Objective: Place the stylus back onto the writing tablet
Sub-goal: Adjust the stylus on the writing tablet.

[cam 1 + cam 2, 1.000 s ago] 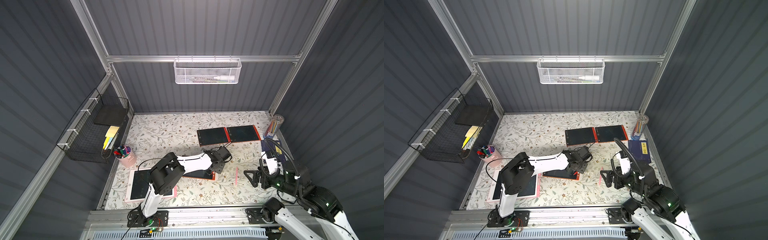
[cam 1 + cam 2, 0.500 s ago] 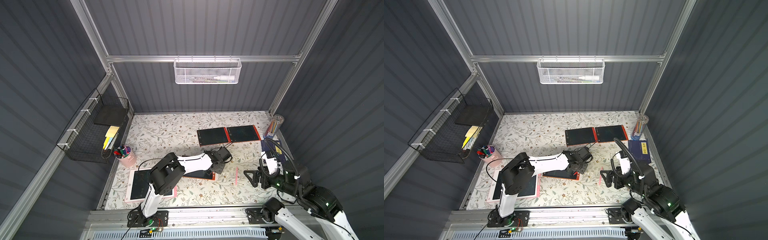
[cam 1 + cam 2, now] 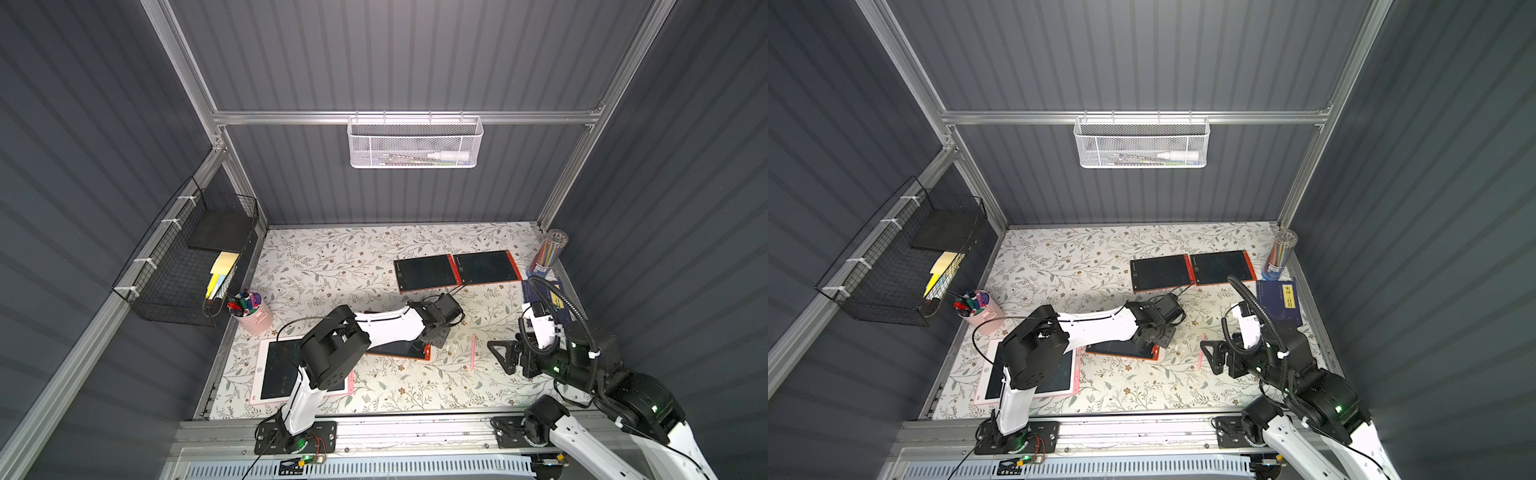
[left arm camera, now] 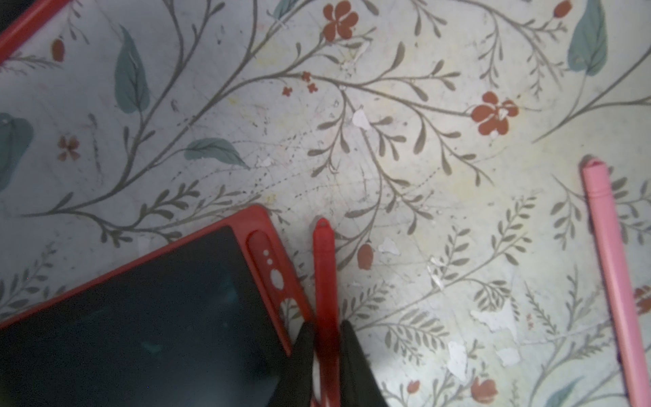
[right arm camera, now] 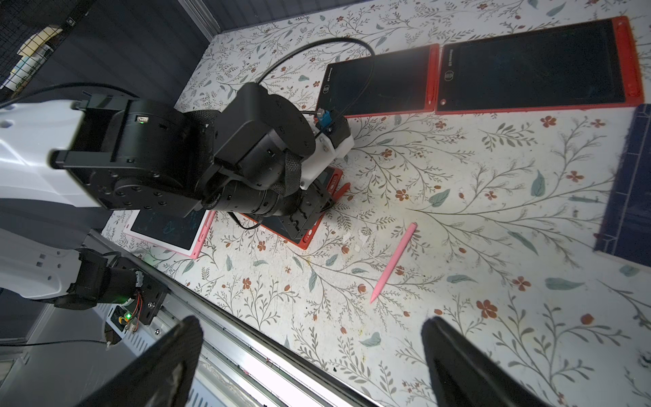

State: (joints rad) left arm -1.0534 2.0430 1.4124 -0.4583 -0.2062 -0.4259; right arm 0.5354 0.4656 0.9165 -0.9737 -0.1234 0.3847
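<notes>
A red stylus lies on the floral mat right beside the red-framed writing tablet, along its slotted edge. My left gripper is low over the mat, and its two black fingers press on the stylus from both sides. In both top views the left gripper sits at the tablet's right end, hiding the red stylus. A pink stylus lies loose on the mat to the right. My right gripper hangs wide open and empty near the pink stylus.
Two more red tablets lie side by side at the back. A pink tablet lies front left under the left arm. A pink marker cup, a pencil tube and a blue book stand along the sides.
The left gripper's jaws have closed in on the red stylus. Both arms have stayed about where they were, and the right gripper is as wide as before.
</notes>
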